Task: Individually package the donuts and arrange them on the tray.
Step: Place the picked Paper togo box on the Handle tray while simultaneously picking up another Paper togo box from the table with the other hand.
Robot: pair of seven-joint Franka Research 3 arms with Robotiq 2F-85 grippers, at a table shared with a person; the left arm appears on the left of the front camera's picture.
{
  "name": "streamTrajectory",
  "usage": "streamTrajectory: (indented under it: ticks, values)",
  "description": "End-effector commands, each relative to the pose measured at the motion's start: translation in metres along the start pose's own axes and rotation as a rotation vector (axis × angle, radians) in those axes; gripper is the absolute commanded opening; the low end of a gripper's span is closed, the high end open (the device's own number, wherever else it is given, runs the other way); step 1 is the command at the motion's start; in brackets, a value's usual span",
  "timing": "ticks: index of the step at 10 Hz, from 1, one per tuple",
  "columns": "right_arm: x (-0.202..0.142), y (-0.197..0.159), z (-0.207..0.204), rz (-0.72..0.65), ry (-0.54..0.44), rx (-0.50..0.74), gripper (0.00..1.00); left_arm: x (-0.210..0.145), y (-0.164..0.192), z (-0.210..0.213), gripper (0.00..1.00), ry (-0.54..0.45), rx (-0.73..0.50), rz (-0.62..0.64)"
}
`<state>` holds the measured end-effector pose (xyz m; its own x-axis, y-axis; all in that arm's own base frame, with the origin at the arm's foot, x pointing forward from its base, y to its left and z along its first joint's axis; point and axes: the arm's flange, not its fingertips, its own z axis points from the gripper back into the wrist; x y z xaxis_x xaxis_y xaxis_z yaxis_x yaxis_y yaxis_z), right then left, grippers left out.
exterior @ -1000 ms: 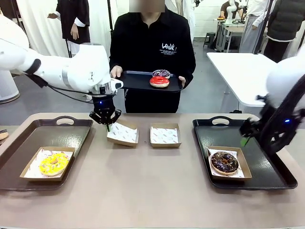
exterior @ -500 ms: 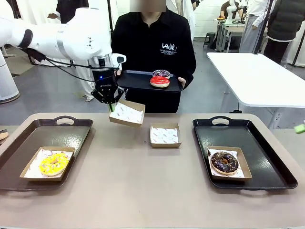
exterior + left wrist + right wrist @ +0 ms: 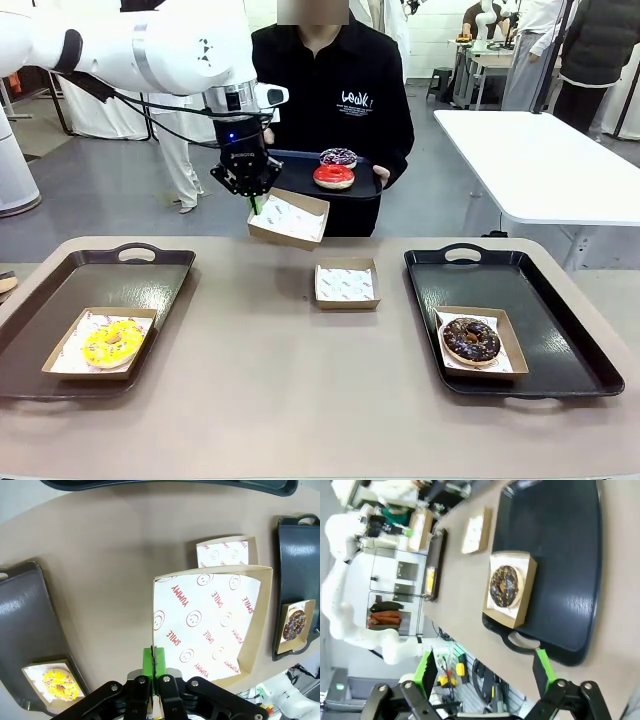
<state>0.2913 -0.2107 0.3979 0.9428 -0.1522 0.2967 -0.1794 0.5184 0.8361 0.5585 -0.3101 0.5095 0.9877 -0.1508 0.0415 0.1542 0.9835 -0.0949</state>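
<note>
Nearest the robot, two donuts look finished. The yellow donut (image 3: 113,343) sits boxed on the left tray (image 3: 150,285), and the chocolate donut (image 3: 472,340) sits boxed on the right tray (image 3: 545,300). The right tool (image 3: 483,655) has its jaws spread wide with nothing between them, and its camera looks down on that right tray from well off to the side.

Further out, mid-surface (image 3: 300,400), a spare box (image 3: 346,284) lies flat with only its printed paper liner inside.

Beyond it the left tool (image 3: 255,200) is pinched shut on one wall of the lifted box (image 3: 290,218). The box hangs clear of the surface, tilted, with its open side up. It is just below the near edge of the small black tray (image 3: 295,172) that a person holds at the far side.

On that tray wait the red donut (image 3: 334,175) and, behind it, the sprinkled donut (image 3: 338,156) — neither is packaged yet.

The step in hand looks like offering the empty box to be filled. Next the box probably needs levelling and holding steady near the person's tray so a donut can go in. After that comes a careful carry — a one-wall grip may let a loaded box sag or twist — down to an open spot on a tray.
</note>
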Motion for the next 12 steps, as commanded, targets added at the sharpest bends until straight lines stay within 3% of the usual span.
streamTrajectory:
  ticks: [1, 9, 12]
  values:
    - [0.011, -0.021, 0.018, 0.027, -0.037, 0.101, 1.00, 0.010, -0.007, -0.002, 0.00, 0.015, 0.037, -0.007]
    - [-0.002, -0.034, 0.028, 0.013, -0.073, 0.131, 1.00, 0.004, -0.006, -0.005, 0.00, 0.009, 0.016, -0.012]
    - [-0.005, -0.034, 0.028, -0.015, -0.043, 0.122, 1.00, 0.004, -0.006, -0.005, 0.00, 0.009, 0.016, -0.012]
